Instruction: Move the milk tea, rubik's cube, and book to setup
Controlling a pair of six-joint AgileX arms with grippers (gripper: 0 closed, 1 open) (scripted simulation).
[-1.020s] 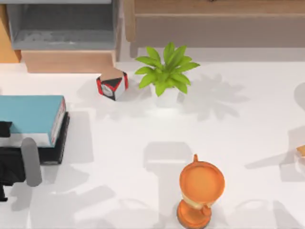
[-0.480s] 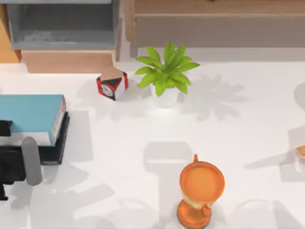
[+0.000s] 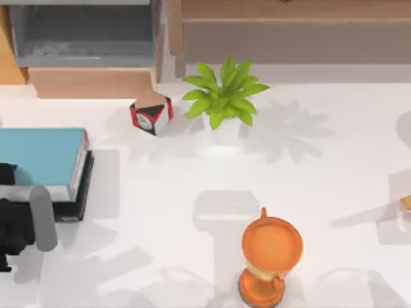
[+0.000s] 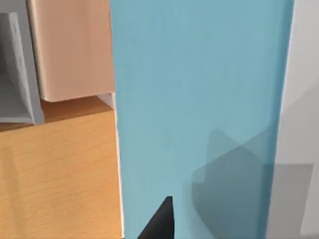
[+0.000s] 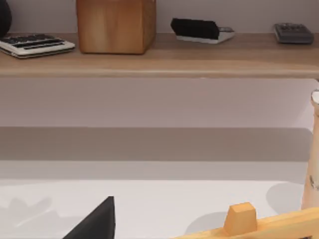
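Left claw (image 3: 19, 224) is sitting at the teal book (image 3: 40, 157) (stacked on a black book (image 3: 80, 192)), left worktop edge; finger state cannot be told.

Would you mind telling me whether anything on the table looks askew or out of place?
The small red, black and white box sits tipped on an edge near the plant. The teal book lies flat on a black book.
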